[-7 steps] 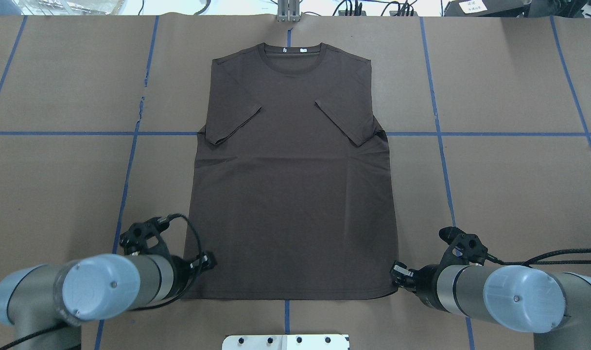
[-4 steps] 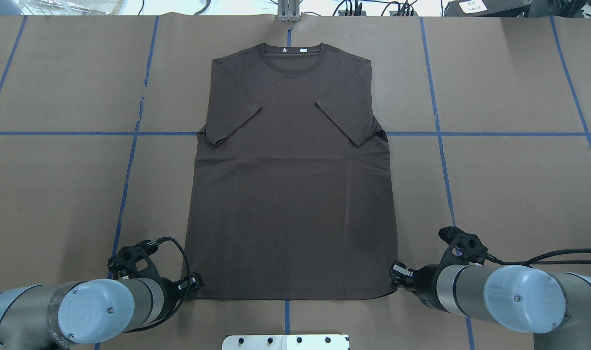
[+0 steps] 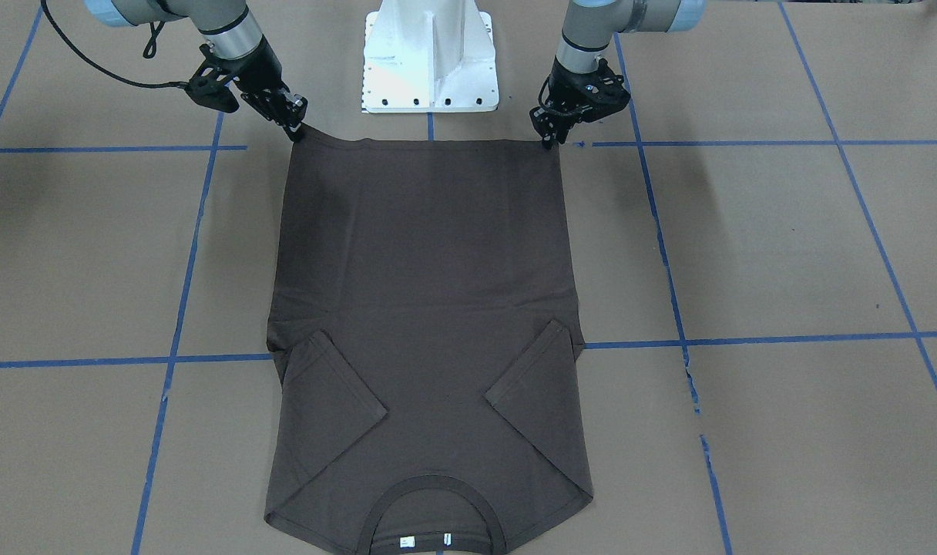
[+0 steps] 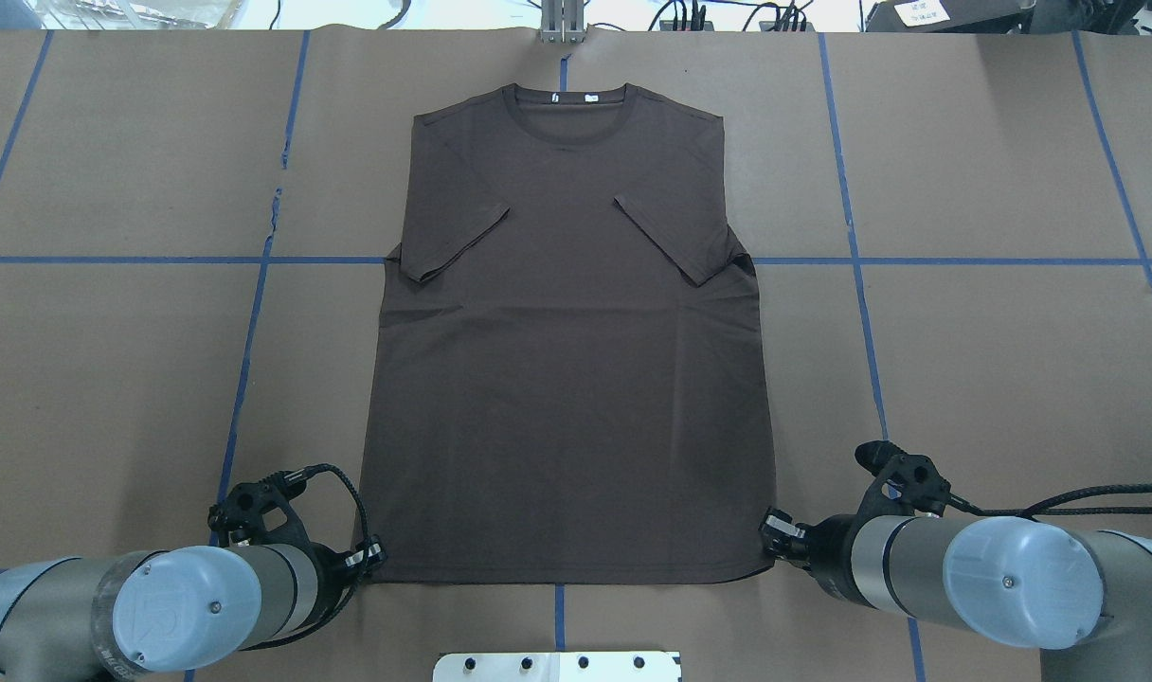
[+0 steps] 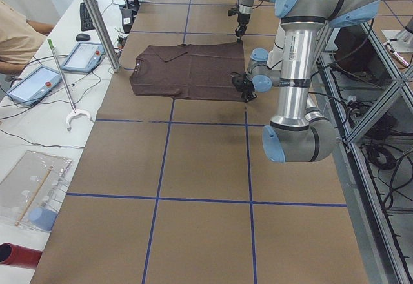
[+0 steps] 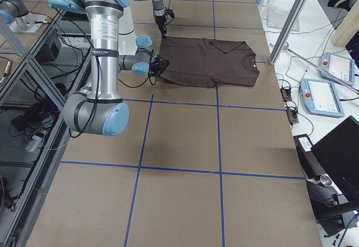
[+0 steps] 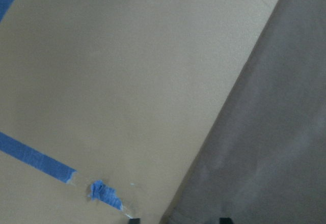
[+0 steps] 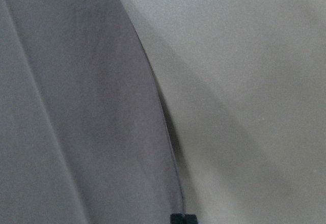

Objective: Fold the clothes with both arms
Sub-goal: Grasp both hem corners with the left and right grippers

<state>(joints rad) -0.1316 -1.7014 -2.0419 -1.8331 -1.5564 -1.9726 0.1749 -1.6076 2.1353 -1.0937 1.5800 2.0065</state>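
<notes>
Lying flat on the desk [image 4: 964, 360], the dark brown T-shirt [image 4: 576, 360] has its collar [image 4: 571, 114] toward the edge far from the robot and its hem along the robot's edge. Both short sleeves [image 4: 458, 242] are folded inward across the chest.

The left fingers [image 3: 546, 132] sit at the hem corner on the robot's left. The left wrist view shows their two dark tips spread, with the corner of cloth lying between them. The right fingers [image 3: 294, 126] are at the other hem corner, pressed together and pinching it – that corner is drawn up into a small peak, with a shadow under the raised edge. The left arm [image 4: 159, 606] and right arm [image 4: 993, 578] both reach in low from the robot's side.

Brown paper covers the desk, marked into large squares by blue tape [image 4: 993, 261], with a torn scrap [image 7: 104, 193] near the left corner. A white pedestal [image 3: 430, 54] stands between the arms. Beyond the far edge is a pale bench with two tablets [image 5: 87, 57], a metal post [image 5: 97, 19] and a person's sleeve [image 5: 16, 35].
</notes>
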